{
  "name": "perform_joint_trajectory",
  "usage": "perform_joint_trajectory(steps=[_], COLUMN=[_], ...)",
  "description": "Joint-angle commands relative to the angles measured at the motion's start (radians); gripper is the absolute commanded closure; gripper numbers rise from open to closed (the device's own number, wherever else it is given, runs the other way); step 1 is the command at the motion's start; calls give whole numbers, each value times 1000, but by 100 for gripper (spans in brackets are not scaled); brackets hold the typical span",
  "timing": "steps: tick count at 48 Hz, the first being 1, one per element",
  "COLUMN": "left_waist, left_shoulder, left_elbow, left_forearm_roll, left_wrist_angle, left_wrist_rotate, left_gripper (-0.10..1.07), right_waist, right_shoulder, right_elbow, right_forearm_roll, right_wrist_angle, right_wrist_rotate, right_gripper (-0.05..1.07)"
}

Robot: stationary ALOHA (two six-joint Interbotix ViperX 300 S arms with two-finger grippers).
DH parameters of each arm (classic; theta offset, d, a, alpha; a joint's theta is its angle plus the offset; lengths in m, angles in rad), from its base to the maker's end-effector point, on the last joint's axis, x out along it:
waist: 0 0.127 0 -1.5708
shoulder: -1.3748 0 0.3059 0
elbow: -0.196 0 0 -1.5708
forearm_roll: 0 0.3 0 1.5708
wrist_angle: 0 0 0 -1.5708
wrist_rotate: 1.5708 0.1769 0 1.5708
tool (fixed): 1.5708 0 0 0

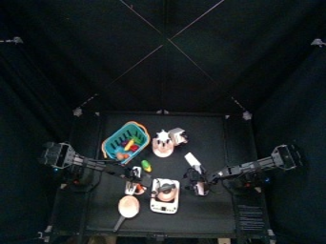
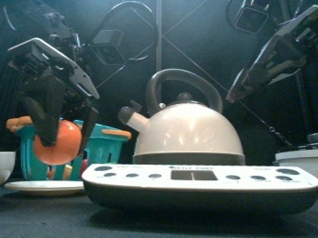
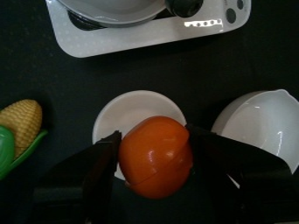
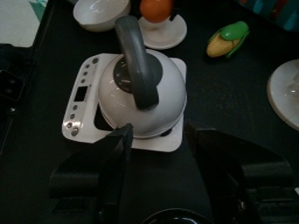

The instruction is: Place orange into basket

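Left gripper (image 3: 153,162) has its two jaws clamped on the orange (image 3: 156,156), one on each side; the fruit hangs above a small white saucer (image 3: 122,112), lifted off it in the front view. Landmark is the white kettle (image 2: 187,125), which sits on a white hot plate (image 2: 192,184) at the table's front middle. The orange (image 2: 59,141) is left of the kettle, held clear of the table between the black fingers (image 2: 40,112). The blue-green basket (image 1: 124,141) stands behind and left of the kettle, well apart from it, with other items inside that are too small to name; in the front view the basket (image 2: 110,145) shows just behind the orange. A toy corn cob (image 3: 19,125) lies near the saucer, and a white bowl (image 3: 260,122) sits just beside the saucer on the other side. Right gripper (image 4: 156,144) hovers beside the kettle, jaws spread apart and holding nothing; its arm comes in right of the kettle.
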Motion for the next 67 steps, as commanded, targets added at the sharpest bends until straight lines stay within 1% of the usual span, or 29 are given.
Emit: perform_joint_trajectory(steps=[1, 5, 10, 15, 20, 22, 26, 30, 33, 35, 37, 41, 43, 46, 49, 51, 59, 62, 67], left_waist=[5, 6, 17, 31, 66, 87, 163, 239, 304, 342, 376, 448, 477, 503, 511, 512, 537, 540, 537], left_shoulder=[-18, -28, -77, -155, -250, -291, -388, -480, -549, -589, -623, -675, -678, -675, -673, -669, -652, -652, -652], left_elbow=[-29, -29, -29, -20, 17, 48, 138, 236, 314, 356, 393, 443, 456, 460, 462, 463, 486, 494, 500], left_forearm_roll=[2, 6, 26, 52, 86, 98, 103, 58, -8, -48, -75, -66, -64, -66, -64, -63, -63, -63, -60], left_wrist_angle=[-21, -31, -40, -112, -241, -299, -451, -627, -758, -818, -850, -841, -821, -781, -756, -742, -729, -729, -726], left_wrist_rotate=[0, 0, 0, 2, 0, 0, -2, -3, 0, 3, 14, 17, 17, 15, 17, 17, 17, 17, 21], left_gripper=[21, 21, 21, 21, 21, 21, 22, 22, 22, 22, 21, 21, 20, 19, 16, 12, -2, -4, -4], right_waist=[8, 6, 2, -2, -2, -2, -2, -2, -2, -2, -3, -3, -3, -3, -3, -5, -3, -3, -3], right_shoulder=[-8, -8, -8, -8, -8, -8, -8, -8, -8, -8, -8, -8, -8, -6, -5, -3, 5, 5, 5], right_elbow=[-18, -18, -18, -17, -15, -14, -12, -9, -11, -11, -11, -12, -12, -11, -11, -11, -9, -9, -12], right_forearm_roll=[0, -3, -9, -14, -11, -9, -8, -9, -9, -9, -8, -9, -11, -14, -14, -14, -14, -14, -14], right_wrist_angle=[-2, -2, -2, -2, -2, -2, -2, -2, -2, 0, 0, 0, 0, 0, -2, -2, -2, 0, 0], right_wrist_rotate=[-2, -2, -3, -3, -3, -2, -2, -2, -3, -2, -2, -2, -2, -3, -3, -3, -2, -3, -3], right_gripper=[17, 17, 17, 17, 17, 17, 17, 17, 17, 17, 17, 17, 17, 17, 17, 17, 17, 17, 17])
